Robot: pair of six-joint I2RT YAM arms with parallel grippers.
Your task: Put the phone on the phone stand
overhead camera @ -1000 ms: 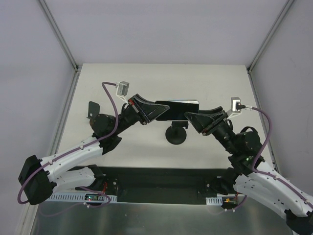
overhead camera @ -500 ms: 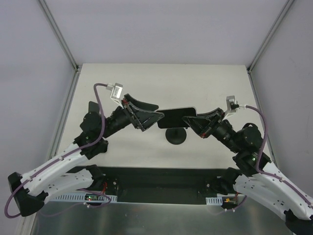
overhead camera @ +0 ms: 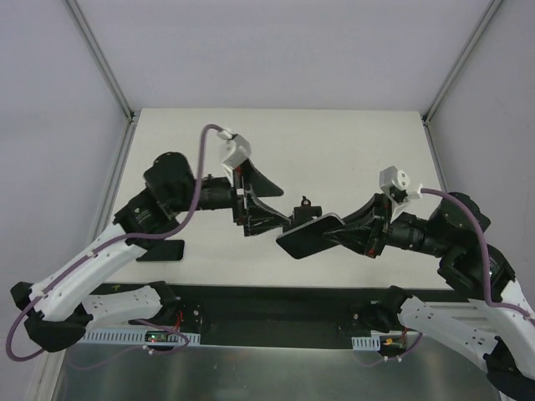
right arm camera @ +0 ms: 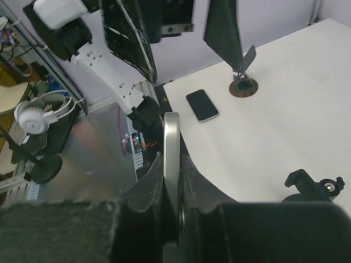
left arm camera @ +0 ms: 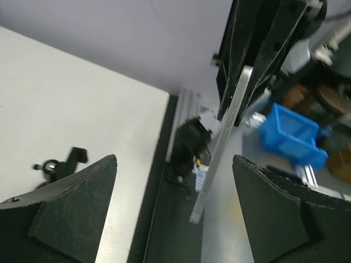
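- The phone [overhead camera: 306, 238] is off the tabletop [overhead camera: 334, 142], clamped at one end in the right gripper [overhead camera: 333, 235]. The right wrist view shows it edge-on, pinched between that gripper's fingers.
- The left gripper [overhead camera: 280, 207] is spread wide and empty. It faces the phone's free end from close by and, as far as I can tell, does not touch it.
- The phone stand [overhead camera: 305, 203] is just beyond the gap between the two grippers. From above, only its top bracket shows, and its base is not visible.
- Done, by my reading: the phone is lifted and held beside the stand, but is not on it.
- Left to do: line the phone up with the bracket, lower it in, then let go.
- A second phone [overhead camera: 159, 250] lies flat on the tabletop, well apart from the left gripper on its outer side.
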